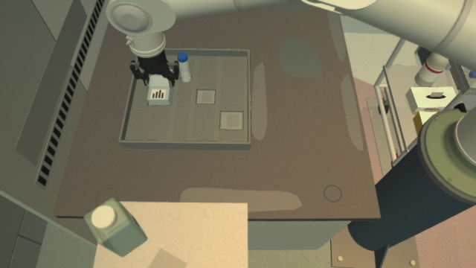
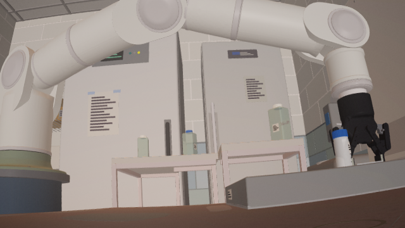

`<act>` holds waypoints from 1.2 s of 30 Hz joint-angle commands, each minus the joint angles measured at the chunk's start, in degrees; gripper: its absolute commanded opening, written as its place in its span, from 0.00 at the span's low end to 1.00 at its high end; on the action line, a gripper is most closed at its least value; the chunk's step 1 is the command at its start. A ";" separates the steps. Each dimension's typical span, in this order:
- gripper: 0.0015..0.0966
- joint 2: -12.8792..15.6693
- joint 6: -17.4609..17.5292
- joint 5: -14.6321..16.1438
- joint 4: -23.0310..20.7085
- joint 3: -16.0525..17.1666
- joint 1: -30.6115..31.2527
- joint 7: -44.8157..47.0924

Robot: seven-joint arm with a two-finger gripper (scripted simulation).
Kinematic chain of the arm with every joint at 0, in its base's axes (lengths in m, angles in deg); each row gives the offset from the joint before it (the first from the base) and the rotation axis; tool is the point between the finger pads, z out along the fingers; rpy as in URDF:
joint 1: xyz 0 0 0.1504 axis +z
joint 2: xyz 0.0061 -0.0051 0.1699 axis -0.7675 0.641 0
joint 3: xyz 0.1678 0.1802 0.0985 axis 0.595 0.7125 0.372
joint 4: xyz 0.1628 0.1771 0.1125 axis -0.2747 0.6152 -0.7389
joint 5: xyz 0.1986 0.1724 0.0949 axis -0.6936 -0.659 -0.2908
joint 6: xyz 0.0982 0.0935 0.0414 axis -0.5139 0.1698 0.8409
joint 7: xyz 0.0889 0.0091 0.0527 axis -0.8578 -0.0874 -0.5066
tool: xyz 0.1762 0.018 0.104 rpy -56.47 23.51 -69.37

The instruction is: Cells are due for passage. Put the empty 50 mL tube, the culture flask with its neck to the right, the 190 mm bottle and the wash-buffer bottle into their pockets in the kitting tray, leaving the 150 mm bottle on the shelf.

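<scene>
The culture flask [image 1: 159,92] lies in the far left part of the kitting tray [image 1: 186,98], its labelled face up. My gripper is open around its far end. The 50 mL tube [image 1: 184,67] with a blue cap stands upright in the tray just right of the gripper [image 2: 367,148]. Two square pockets [image 1: 205,96] [image 1: 231,120] in the tray are open. A square bottle with a white cap [image 1: 113,227] stands on the beige shelf at the near left.
The brown table [image 1: 223,123] carries the tray. Two white shelves [image 2: 164,161] [image 2: 262,148] hold three bottles [image 2: 143,146] [image 2: 189,143] [image 2: 280,123]. Tall cabinets stand behind them. My arm's base [image 1: 450,149] stands to the right.
</scene>
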 commanded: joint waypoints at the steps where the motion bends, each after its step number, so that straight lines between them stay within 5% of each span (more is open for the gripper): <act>1: 0.74 -0.06 0.00 0.00 -0.02 0.01 0.00 0.00; 8: 0.88 -0.06 0.00 0.00 -0.02 0.01 0.00 0.00; 22: 0.88 -0.49 -0.28 -0.07 0.16 0.06 -0.06 -0.06; 36: 0.88 -6.56 -5.80 -1.43 0.74 0.88 -0.39 -0.04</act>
